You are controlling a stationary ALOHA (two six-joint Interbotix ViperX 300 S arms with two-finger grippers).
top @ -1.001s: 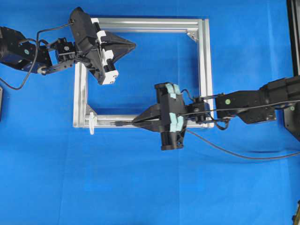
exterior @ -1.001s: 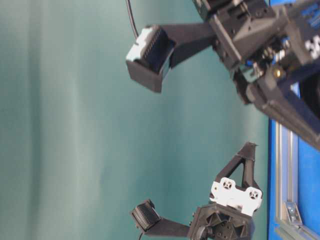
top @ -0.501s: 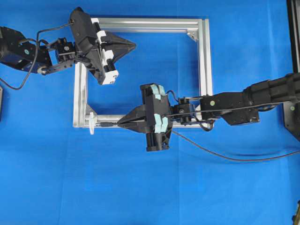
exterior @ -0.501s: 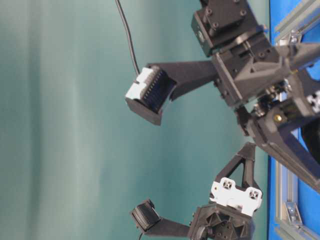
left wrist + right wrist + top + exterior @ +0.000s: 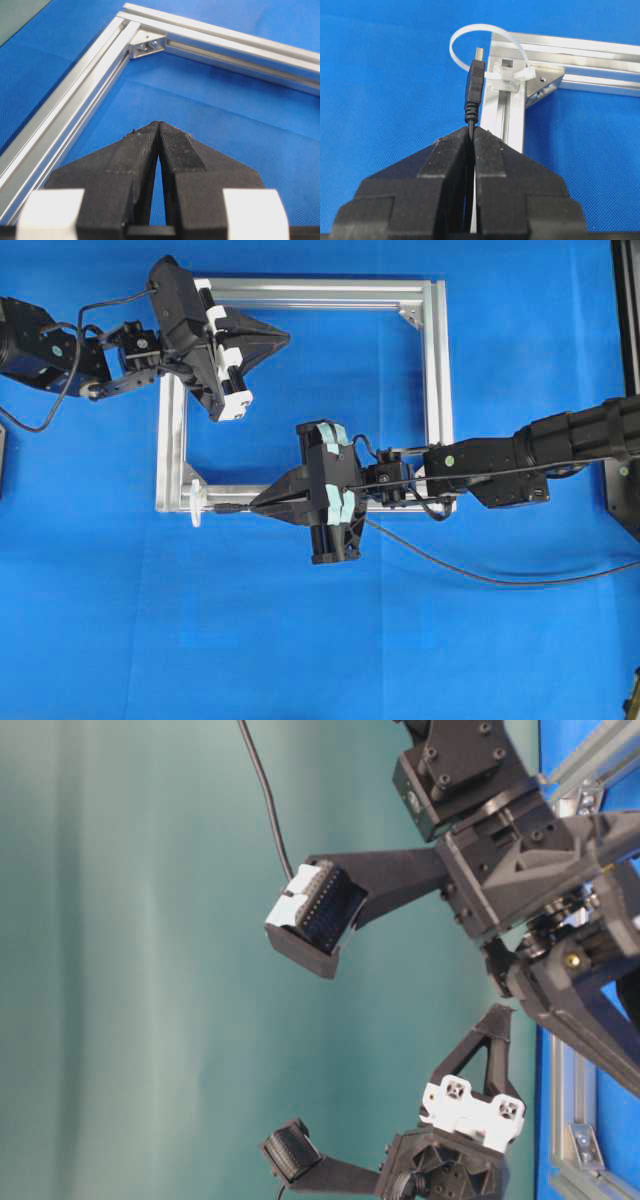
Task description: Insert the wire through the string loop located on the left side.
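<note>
My right gripper (image 5: pixel 254 506) (image 5: pixel 471 129) is shut on the wire (image 5: pixel 480 575) just behind its black plug (image 5: pixel 475 85). The plug's metal tip (image 5: pixel 479 52) points at the whitish string loop (image 5: pixel 487 34), which stands on the silver frame's near left corner (image 5: pixel 195 502). In the right wrist view the tip lies within the loop's outline; whether it has entered I cannot tell. The wire trails off to the right across the blue mat. My left gripper (image 5: pixel 284 337) (image 5: pixel 158 124) hovers shut and empty inside the frame near its far left corner.
The square aluminium frame (image 5: pixel 436 390) lies flat on the blue mat, with triangular corner brackets (image 5: pixel 146 46) (image 5: pixel 544 86). A dark fixture (image 5: pixel 626 390) runs along the right edge. The table-level view shows both arms' grippers against a green wall, with some of the mat and frame at the right.
My right gripper has carried the plug leftward along the frame's near rail toward the string loop, most of it in the first half second. The left arm has not moved.
</note>
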